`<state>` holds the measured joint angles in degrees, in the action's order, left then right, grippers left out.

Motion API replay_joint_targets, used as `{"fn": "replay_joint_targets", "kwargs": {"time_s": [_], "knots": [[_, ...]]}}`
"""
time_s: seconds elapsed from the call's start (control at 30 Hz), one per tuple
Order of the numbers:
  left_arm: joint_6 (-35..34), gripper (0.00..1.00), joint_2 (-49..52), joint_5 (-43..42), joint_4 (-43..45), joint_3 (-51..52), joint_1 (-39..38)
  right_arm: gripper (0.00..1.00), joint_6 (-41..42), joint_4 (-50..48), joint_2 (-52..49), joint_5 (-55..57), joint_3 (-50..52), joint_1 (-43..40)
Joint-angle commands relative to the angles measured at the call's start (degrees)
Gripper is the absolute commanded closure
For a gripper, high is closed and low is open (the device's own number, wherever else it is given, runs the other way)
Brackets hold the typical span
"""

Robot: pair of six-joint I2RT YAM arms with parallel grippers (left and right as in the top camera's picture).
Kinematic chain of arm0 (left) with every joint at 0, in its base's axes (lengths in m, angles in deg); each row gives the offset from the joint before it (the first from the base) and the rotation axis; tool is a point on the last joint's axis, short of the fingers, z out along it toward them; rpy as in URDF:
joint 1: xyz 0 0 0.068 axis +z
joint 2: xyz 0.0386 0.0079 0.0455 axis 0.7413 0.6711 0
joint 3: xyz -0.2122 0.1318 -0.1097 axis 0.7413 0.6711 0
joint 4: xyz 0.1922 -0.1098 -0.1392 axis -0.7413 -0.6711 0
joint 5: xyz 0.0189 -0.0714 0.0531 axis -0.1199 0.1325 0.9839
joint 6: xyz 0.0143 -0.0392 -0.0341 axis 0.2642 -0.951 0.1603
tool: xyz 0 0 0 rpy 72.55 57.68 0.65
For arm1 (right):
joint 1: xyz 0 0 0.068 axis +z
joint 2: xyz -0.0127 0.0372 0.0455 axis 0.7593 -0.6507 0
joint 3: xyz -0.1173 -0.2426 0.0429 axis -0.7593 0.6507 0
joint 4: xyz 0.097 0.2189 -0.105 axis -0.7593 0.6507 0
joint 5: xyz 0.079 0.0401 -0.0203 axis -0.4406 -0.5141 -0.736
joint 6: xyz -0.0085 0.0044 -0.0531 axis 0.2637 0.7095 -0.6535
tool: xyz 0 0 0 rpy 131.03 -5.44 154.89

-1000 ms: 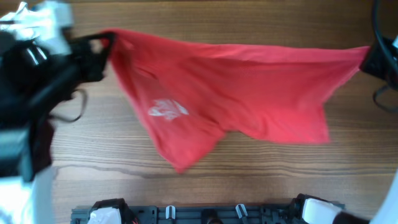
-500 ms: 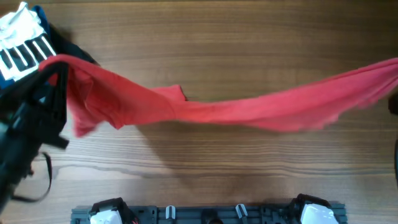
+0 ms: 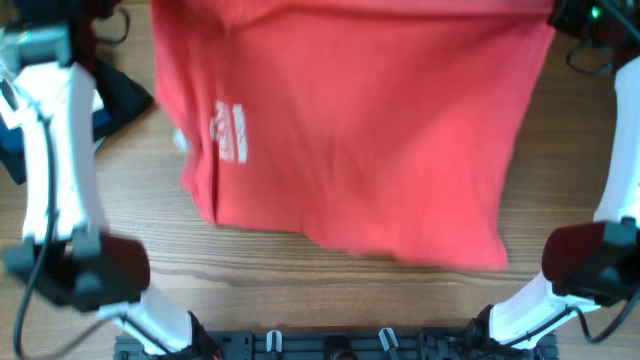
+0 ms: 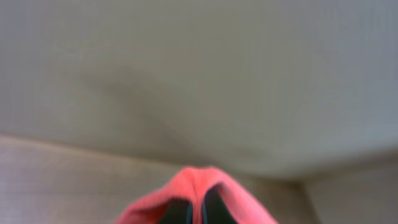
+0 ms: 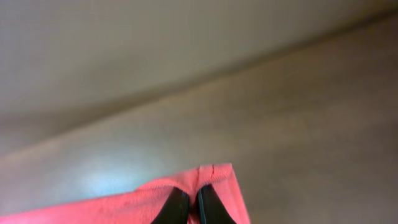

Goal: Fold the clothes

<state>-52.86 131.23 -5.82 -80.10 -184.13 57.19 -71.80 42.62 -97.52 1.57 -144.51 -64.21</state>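
The T-shirt (image 3: 360, 130) is held spread out above the counter (image 3: 300, 290), its long axis running left to right. The white lettering (image 3: 229, 133) sits toward the left, turned sideways. The far edge spans between both arms; the near edge hangs free. The left arm (image 3: 55, 160) and right arm (image 3: 622, 150) rise at either side. The left fingers (image 4: 212, 208) are clamped on a red fold, and the right fingers (image 5: 179, 209) on a red corner. Navy clothes (image 3: 125, 95) lie just beside the shirt's left edge.
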Motion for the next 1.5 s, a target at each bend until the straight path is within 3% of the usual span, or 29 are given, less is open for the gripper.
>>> {"fn": "replay_joint_targets", "kwargs": {"time_s": [0.0,0.07,0.17,0.27,0.43,0.5,0.7,1.03,1.47], "knots": [[-12.3,0.96,-1.0,-2.1,15.0,-5.7,0.5,0.96,11.6,-10.7,3.5,-4.7,-3.1,-0.3],[-13.4,0.96,-1.0,-1.2,18.8,-9.7,0.9,0.96,12.3,-13.4,4.6,-4.7,-6.5,-0.3],[-12.8,0.96,-1.0,-1.5,15.6,-19.3,2.6,0.96,10.3,-12.5,5.8,-4.1,-11.7,-0.3],[-7.3,0.96,-1.0,-5.1,3.6,-27.8,3.4,0.96,7.4,-6.3,6.3,-2.8,-15.3,-0.3],[9.5,0.96,-1.2,-5.7,-28.6,-31.6,1.6,0.96,1.0,10.8,5.0,2.2,-15.3,-0.3],[18.9,0.96,-0.4,-0.6,-44.9,-30.6,-0.1,0.96,-1.4,19.4,3.5,6.7,-15.1,-0.3],[27.0,0.96,4.1,13.2,-65.1,-21.9,-3.7,0.96,-9.1,34.8,-3.2,9.6,-14.6,-0.3],[28.4,0.96,5.5,15.5,-70.7,3.5,-1.9,0.96,-8.6,45.2,-8.3,12.7,-5.3,-0.6],[23.8,0.96,-6.5,15.0,-68.1,24.9,0.6,0.96,-6.2,39.3,1.9,10.5,24.4,-9.5]]}}
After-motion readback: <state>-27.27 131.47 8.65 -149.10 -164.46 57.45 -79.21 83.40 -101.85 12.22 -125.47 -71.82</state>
